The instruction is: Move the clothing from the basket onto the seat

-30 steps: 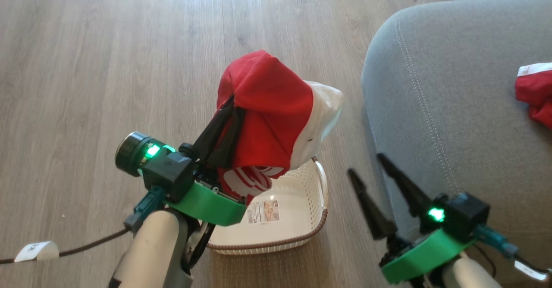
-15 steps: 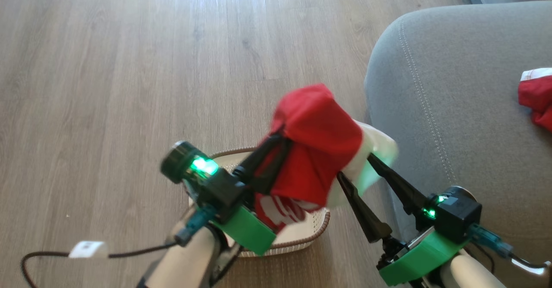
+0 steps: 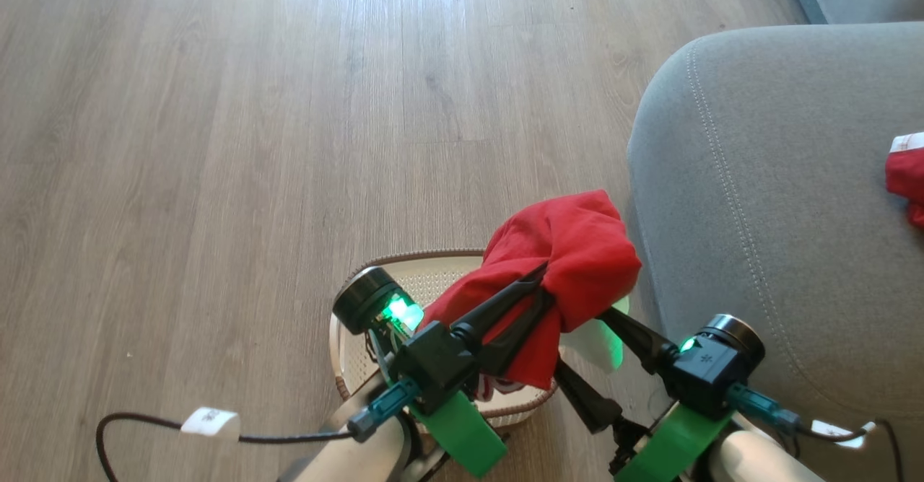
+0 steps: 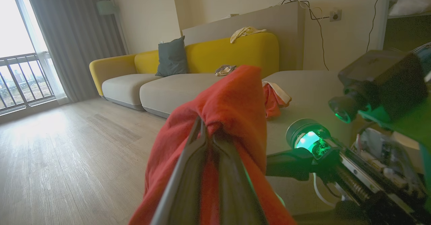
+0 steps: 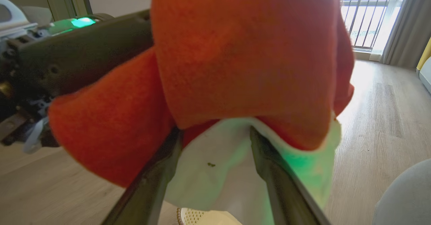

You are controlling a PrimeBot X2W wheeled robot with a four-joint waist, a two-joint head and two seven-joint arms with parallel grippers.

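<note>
Left gripper (image 3: 543,285): its two dark fingers are pressed together on a fold of the red garment (image 3: 577,251), which we see draped over them in the left wrist view.
Right gripper (image 5: 213,140): its fingers are spread, one on each side of the garment's white panel, and they do not pinch it.
Where the garment is: in the lower middle of the frame, lifted above the basket (image 3: 404,260) and just beside the rounded edge of the seat (image 3: 779,179).
Direction for the coming move: the seat lies to the right of the garment, so we judge that the left arm must hand it rightward to the right gripper.
Second garment (image 3: 906,179): it lies on the seat at the right edge of the frame.
Materials: soft, crumpled red cloth; perforated cream plastic with a brown braided rim; grey woven upholstery with a pale seam; pale wood floor (image 3: 216,143).
Basket contents: mostly hidden, so we cannot tell.
</note>
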